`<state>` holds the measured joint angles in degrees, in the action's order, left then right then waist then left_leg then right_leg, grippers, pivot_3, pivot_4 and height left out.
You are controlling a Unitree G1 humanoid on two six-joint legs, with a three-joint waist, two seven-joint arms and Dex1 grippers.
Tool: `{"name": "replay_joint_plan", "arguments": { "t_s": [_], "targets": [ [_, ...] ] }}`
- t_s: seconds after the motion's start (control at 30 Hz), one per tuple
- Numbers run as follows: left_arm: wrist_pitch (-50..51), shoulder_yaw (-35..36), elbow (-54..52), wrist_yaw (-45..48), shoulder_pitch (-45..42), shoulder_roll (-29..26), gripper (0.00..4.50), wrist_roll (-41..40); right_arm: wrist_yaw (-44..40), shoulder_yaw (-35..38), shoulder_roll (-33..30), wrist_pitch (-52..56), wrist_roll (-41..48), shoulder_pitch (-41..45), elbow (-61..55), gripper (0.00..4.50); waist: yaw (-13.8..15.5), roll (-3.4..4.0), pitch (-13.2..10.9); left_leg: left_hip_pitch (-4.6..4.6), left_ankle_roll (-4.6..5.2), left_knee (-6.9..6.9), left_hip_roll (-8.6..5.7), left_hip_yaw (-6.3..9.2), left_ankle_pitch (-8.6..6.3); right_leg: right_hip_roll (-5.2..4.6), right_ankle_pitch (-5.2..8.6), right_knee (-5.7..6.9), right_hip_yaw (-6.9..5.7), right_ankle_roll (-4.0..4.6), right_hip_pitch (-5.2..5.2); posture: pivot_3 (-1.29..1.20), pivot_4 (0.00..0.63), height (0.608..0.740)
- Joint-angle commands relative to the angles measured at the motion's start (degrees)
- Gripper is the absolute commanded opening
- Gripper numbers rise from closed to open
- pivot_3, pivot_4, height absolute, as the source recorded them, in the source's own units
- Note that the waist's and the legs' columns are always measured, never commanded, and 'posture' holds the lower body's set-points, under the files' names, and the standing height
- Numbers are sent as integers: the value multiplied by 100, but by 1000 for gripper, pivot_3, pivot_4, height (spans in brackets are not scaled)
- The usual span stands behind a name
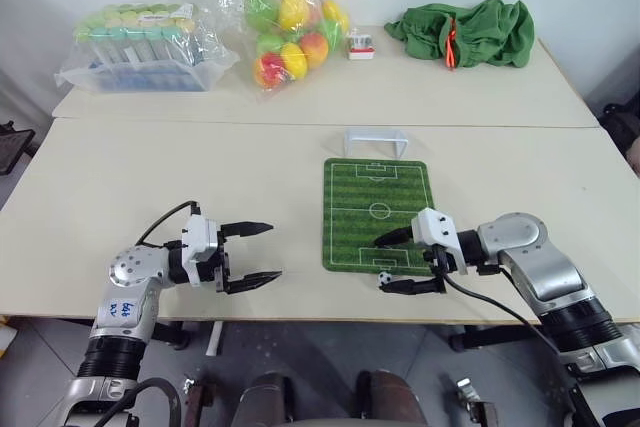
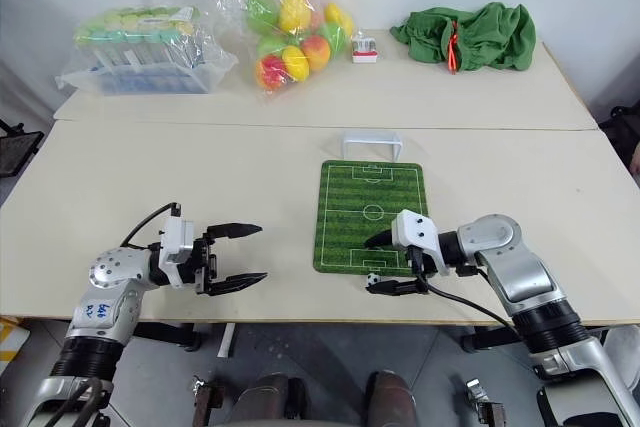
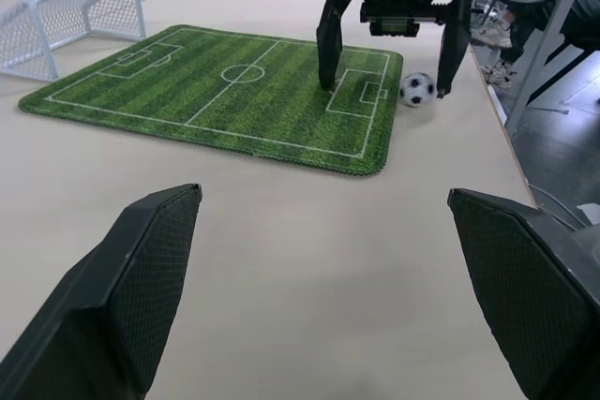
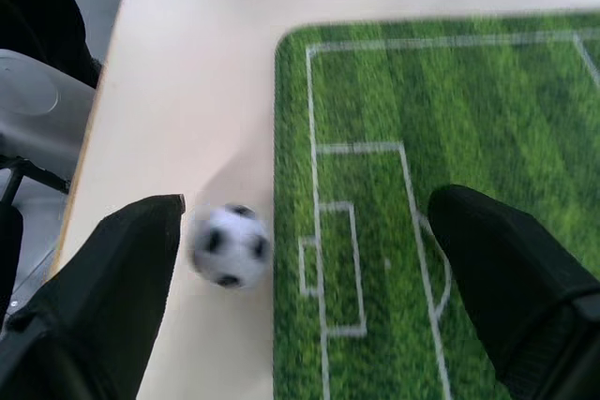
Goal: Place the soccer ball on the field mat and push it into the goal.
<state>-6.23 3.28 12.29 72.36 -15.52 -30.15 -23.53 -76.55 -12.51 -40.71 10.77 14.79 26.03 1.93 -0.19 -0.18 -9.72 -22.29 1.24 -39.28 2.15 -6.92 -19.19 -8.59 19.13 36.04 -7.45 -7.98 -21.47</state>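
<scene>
Both grippers spread wide: left gripper (image 1: 250, 252) over bare table (image 1: 150, 167), right gripper (image 1: 395, 262) straddling the ball (image 1: 385, 278), which sits on the table just off the mat's (image 1: 377, 209) near edge.

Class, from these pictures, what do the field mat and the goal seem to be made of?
Field mat: likely fabric-topped rubber, matte; flat printed turf stripes, stitched-looking dark edge. Goal: apparently white plastic frame with fine mesh netting you can see through.

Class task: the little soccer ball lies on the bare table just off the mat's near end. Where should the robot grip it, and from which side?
Grip the soccer ball across its middle; being round, any diameter serves. Come from the right, at a low slant, since the right gripper already straddles it with fingers open.
</scene>
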Motion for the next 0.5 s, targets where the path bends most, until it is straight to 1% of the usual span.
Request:
{"name": "replay_joint_plan", "arguments": {
  "t_s": [0.03,0.3,0.47,0.5],
  "targets": [
    [-34,1,21,-7,-72,8,4500,-22,43,274,-105,110,178,67,-342,4471,1,0,0,0,0,0,0,1,0,0,0,0,0,0,0,0,150,740],
    [-75,-10,64,-10,-107,34,4500,-12,122,445,-258,309,242,-63,-783,4471,5,0,0,-1,0,0,0,1,0,0,0,-1,0,0,0,0,150,740],
    [-54,9,2,3,-57,5,4500,-45,383,778,-488,837,577,-395,-1725,4471,15,0,0,-2,0,1,0,4,0,0,0,-2,-1,0,0,0,150,740],
    [-51,20,2,17,-49,-12,4500,-52,445,873,-570,1037,711,-559,-2030,4296,15,-1,0,-2,0,1,0,4,0,0,0,-2,-2,0,0,0,150,740]
  ]
}}
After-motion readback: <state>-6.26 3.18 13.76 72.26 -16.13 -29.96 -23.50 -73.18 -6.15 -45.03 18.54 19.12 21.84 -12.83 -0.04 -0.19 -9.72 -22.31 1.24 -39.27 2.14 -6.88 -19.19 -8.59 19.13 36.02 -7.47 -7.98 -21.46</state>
